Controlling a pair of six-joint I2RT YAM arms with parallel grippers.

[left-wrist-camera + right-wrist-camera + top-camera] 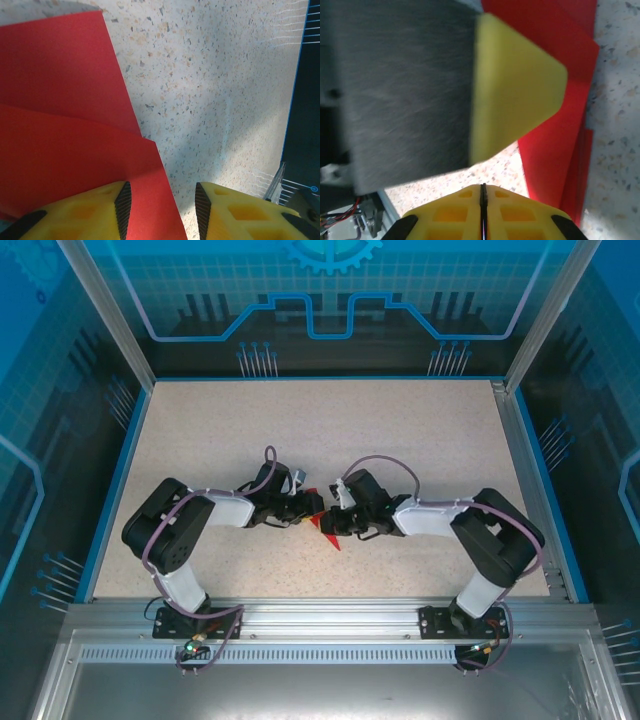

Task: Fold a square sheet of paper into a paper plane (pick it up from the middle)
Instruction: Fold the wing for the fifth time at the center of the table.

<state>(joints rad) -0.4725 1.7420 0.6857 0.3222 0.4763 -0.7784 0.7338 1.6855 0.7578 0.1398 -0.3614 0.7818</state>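
The red paper (pixel 65 165) looks flimsy, easily creased, best pinched along its layered edge; left fingers (pixel 90 215) stand apart over it, right fingers (pixel 515 215) pressed together

Two black-and-white robot arms with yellow-fingered grippers.
The left arm (pixel 185 530) and right arm (pixel 470 525) each have chunky rounded black joint housings, smooth white link shells and a black base plate (pixel 185 618). A thin purplish-grey cable (pixel 268 462) loops along each arm. The left gripper (pixel 162 200) and right gripper (pixel 483 200) have moulded yellow fingers (pixel 235 212) with recessed pockets, and ribbed black pads (pixel 123 205) on their inner faces.
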